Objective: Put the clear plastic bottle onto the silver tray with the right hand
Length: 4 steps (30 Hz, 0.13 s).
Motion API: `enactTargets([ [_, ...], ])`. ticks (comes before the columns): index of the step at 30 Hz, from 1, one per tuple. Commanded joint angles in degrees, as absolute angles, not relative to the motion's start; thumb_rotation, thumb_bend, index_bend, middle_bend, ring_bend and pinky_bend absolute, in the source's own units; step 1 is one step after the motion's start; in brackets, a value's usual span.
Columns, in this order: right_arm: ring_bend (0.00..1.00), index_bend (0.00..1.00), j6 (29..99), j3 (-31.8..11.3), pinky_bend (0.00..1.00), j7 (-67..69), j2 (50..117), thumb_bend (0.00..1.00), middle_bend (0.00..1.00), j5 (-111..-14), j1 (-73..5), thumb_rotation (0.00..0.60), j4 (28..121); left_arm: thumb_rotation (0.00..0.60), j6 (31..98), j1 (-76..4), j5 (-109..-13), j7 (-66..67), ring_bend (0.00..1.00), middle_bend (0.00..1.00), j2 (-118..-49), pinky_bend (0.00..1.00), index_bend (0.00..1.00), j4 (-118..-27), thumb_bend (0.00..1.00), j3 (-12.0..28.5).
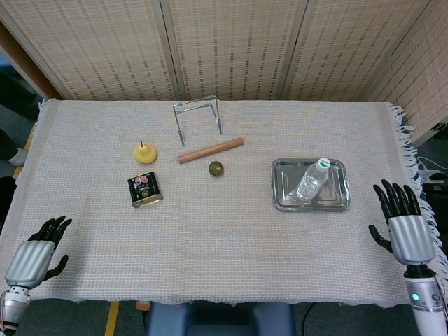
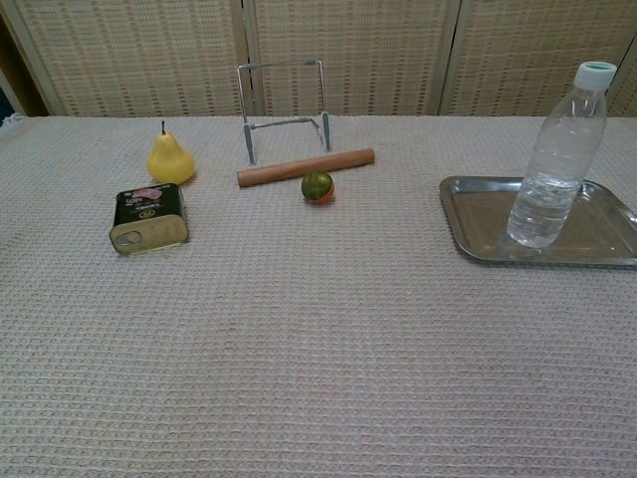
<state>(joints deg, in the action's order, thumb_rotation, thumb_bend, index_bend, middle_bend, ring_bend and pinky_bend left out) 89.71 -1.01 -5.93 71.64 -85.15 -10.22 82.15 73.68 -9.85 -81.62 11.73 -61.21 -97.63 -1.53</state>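
Clear plastic bottle with the white cap (image 1: 311, 182) stands upright on the silver metal tray (image 1: 283, 197), long axis vertical, cap straight up, nobody touching it! Right hand (image 1: 403, 229), black fingers on a silver back, sits well apart from the tray at about four o'clock of it, near the table's right edge, fingers (image 1: 396, 199) spread apart and pointing toward twelve o'clock, holding nothing. Left hand (image 1: 32, 256) hovers over the near left corner of the table, fingers loosely apart, nothing in it either. Only the head view catches the two hands; the chest view shows neither. What the chest view gives instead is the bottle (image 2: 553, 159) side-on: standing straight, water filling its lower part, base planted inside the tray (image 2: 470, 221) rim. Over at nine o'clock of the tray lies a small green ball (image 1: 215, 168), just beside a brown wooden rod (image 1: 211, 150) lying across the woven cloth (image 1: 210, 238). A bent wire stand (image 1: 197, 115) is behind the rod at twelve o'clock, with a yellow pear (image 1: 145, 152) and a dark rectangular tin (image 1: 145, 190) further left.
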Motion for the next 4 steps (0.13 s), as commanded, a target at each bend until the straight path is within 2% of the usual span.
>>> enactTargets([
  [1, 0.00, 0.00, 85.64, -0.33, 0.00, -10.53, 71.27, 0.03, 0.00, -83.32, -10.29, 0.600, 83.95, 0.600, 73.97, -9.74, -81.81, 11.43, 0.03, 0.01, -61.07, 0.30, 0.04, -97.72, 0.43, -1.52],
  [4, 0.00, 0.00, 83.65, 0.04, 0.00, -12.75, 71.39, 0.03, 0.00, -82.99, -10.50, 0.600, 84.61, 0.600, 74.55, -9.52, -82.28, 11.03, 0.03, 0.01, -60.98, 0.30, 0.04, -97.70, 0.43, -1.56],
])
